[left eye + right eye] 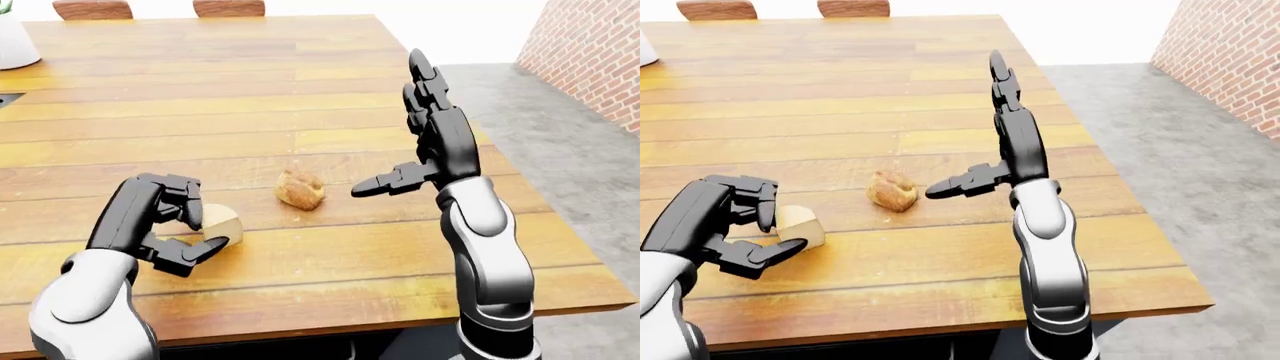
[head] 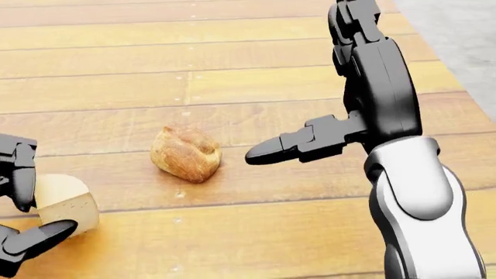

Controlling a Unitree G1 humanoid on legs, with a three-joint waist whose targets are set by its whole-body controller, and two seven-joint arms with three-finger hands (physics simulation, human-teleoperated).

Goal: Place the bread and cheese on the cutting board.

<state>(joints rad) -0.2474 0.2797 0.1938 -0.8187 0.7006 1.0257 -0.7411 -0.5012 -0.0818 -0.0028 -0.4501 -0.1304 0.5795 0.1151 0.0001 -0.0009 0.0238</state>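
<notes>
One pale tan wedge of cheese [image 1: 218, 223], one crusty golden-brown bread roll [image 1: 300, 190], both lying on the long wooden plank table [image 1: 250, 90]. Left hand [image 1: 172, 225], black three-finger, is curled around the cheese: upper fingers hooked over its top and left side, thumb [image 2: 35, 238] pressed in under its near edge, so it's closed on the wedge, which looks to be touching the tabletop. The roll sits just right of that hand in the left-eye view, apart from the cheese, with bare wood between them. Right hand [image 1: 425, 127] is spread open and holding nothing: two fingers pointing up toward the top of the view, thumb [image 2: 298, 142] sticking out sideways to the left, its tip pointing at the roll and near it but not touching. Roll lies between the two hands, closer to the right thumb tip than to the right palm. Two brown chair backs [image 1: 160, 8] show past the table's far edge, and one white rounded object [image 1: 15, 41], cut off by the frame, at top left. Red brick wall [image 1: 595, 52] to the right hand's far side, over grey floor [image 1: 570, 165]. No readable writing, labels or brand marks on anything.
</notes>
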